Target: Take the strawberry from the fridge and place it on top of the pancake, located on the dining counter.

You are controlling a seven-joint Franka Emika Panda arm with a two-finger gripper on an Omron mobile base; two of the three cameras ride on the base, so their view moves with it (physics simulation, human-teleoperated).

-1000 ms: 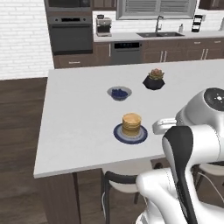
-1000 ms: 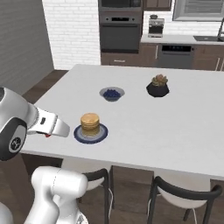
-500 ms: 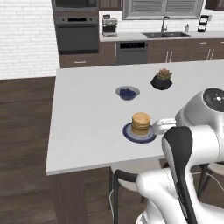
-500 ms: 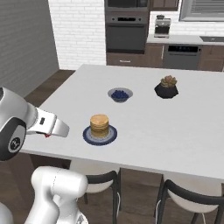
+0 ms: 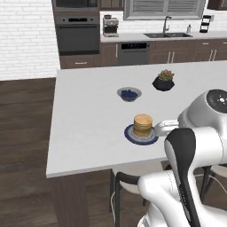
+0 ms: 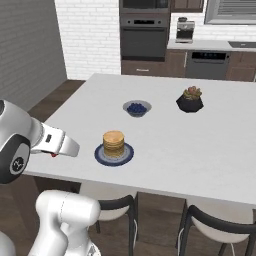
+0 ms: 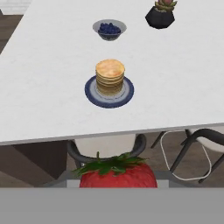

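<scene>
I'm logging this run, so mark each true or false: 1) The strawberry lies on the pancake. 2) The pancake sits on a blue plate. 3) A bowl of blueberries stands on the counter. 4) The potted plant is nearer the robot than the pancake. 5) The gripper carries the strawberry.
1) False: the strawberry is at the gripper, off the counter's edge, short of the pancake.
2) True: plate.
3) True: bowl, beyond the pancake.
4) False: the plant stands farther back.
5) True: it sits close against the hand camera, leaves up.
</scene>
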